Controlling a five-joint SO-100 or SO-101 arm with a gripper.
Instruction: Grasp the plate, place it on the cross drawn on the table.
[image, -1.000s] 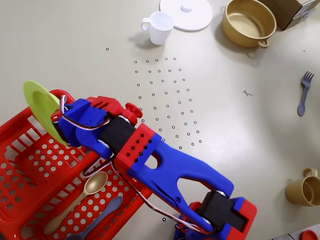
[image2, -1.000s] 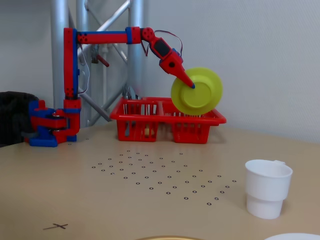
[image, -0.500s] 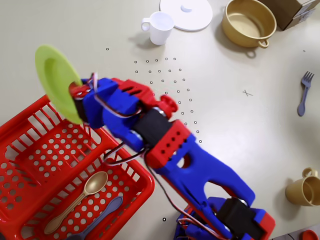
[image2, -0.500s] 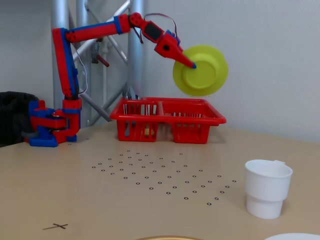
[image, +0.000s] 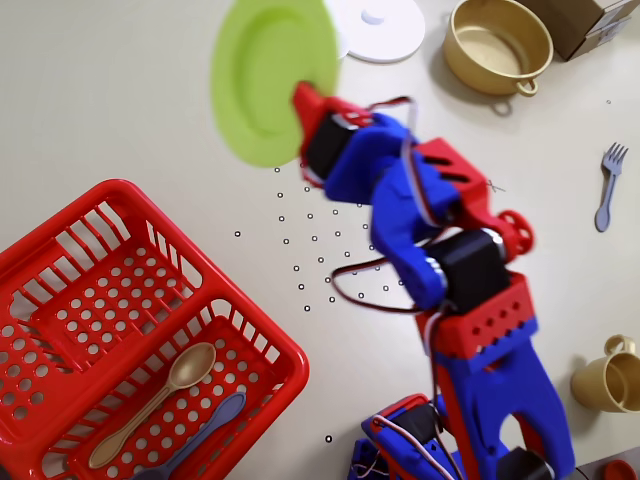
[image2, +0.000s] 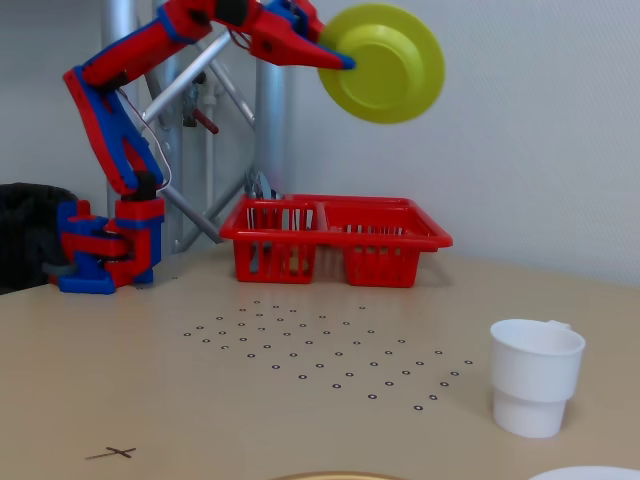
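Observation:
A lime-green plate (image: 265, 75) is held by its rim in my red gripper (image: 312, 100), which is shut on it. In the fixed view the plate (image2: 385, 62) hangs tilted, almost on edge, high in the air above the table, with the gripper (image2: 335, 57) clamped on its left rim. The cross (image2: 118, 453) is drawn in pen on the table at the lower left of the fixed view, far below and apart from the plate. In the overhead view a small pen cross (image: 494, 186) shows beside the arm.
A red basket (image: 130, 330) holds a beige spoon (image: 155, 402) and a blue utensil (image: 200, 435); it also shows in the fixed view (image2: 335, 240). A white lid (image: 378, 25), tan pot (image: 497, 45), blue fork (image: 608, 185), yellow cup (image: 610, 380) and white cup (image2: 533, 375) stand around.

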